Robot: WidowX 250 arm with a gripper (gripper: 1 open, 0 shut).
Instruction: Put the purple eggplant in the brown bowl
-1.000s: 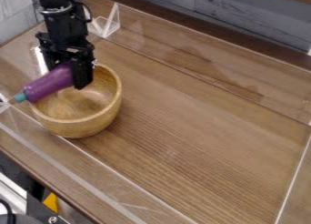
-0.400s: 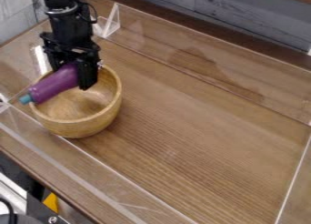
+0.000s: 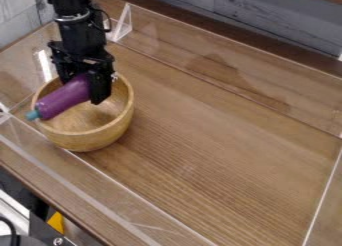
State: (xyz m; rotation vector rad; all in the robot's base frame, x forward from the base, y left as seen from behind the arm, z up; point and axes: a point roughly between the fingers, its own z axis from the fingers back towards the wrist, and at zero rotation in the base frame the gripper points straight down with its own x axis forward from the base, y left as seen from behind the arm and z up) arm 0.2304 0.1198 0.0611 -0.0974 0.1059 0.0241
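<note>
over the brown bowl (image 3: 88,123), tool (image 3: 83,90) grips the purple eggplant (image 3: 60,97); bowl seemingly empty.

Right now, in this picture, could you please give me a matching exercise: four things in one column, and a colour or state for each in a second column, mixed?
Things:
1. purple eggplant
2. brown bowl
3. gripper
4. table

States:
A. shut on a toy, pointing down
B. light wood, round, standing on the table
C. held above the bowl's rim, tilted
D. brown wood grain, bearing the bowl

Pairs: 1-C, 2-B, 3-A, 4-D
</note>
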